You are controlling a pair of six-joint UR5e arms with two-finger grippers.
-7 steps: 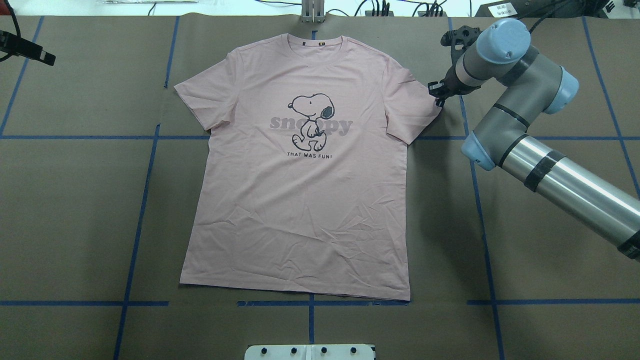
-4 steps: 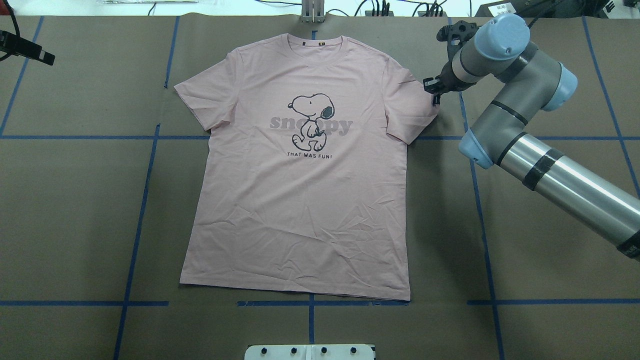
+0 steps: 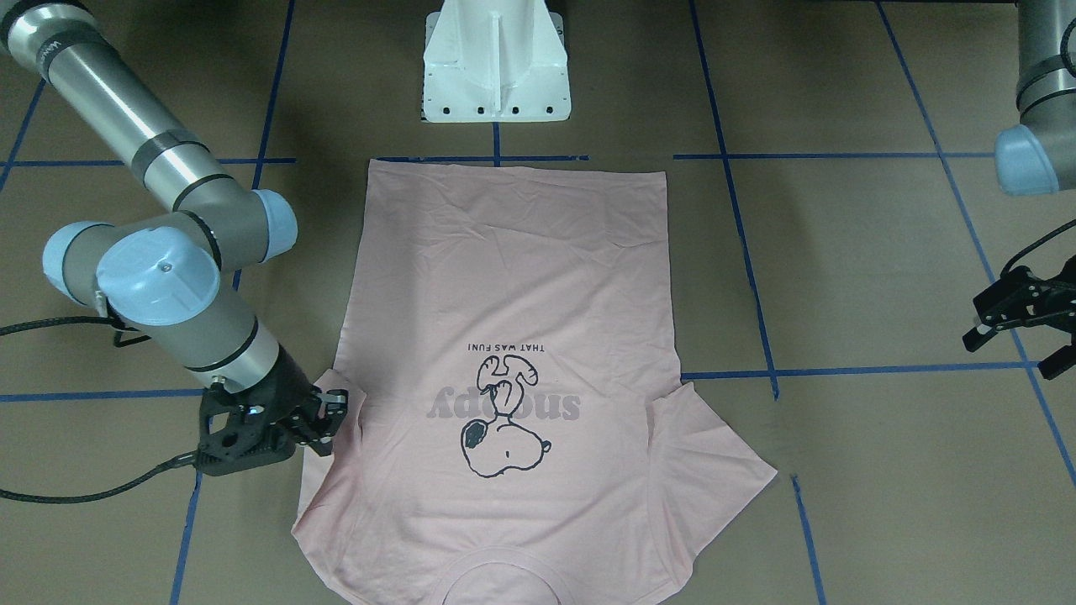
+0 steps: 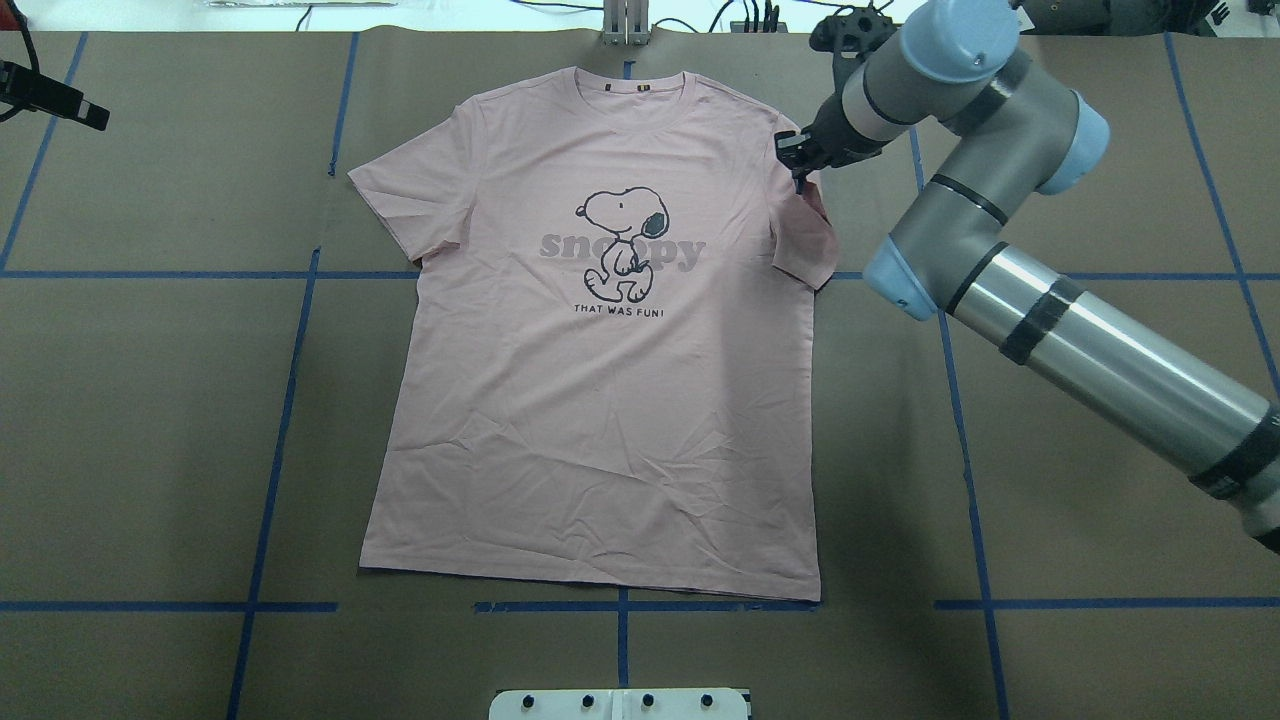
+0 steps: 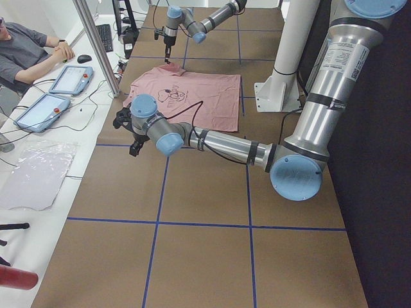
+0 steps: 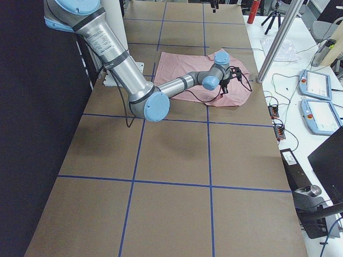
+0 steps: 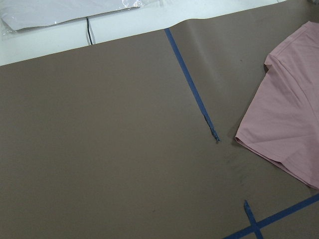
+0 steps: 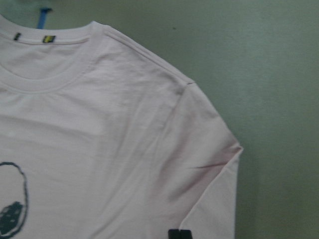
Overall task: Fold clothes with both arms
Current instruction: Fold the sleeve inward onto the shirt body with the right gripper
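One pale pink T-shirt lies flat and print-up in the middle of the desk, collar on the far side, bottom hem near. The right fingers are pressed together on the edge of the shirt's right sleeve, which is lifted and bunched in toward the body. The left fingers are spread and hang above the bare desk well to the left of the shirt, near a blue tape line.

A robotics lab: tape-gridded table, teach pendants.
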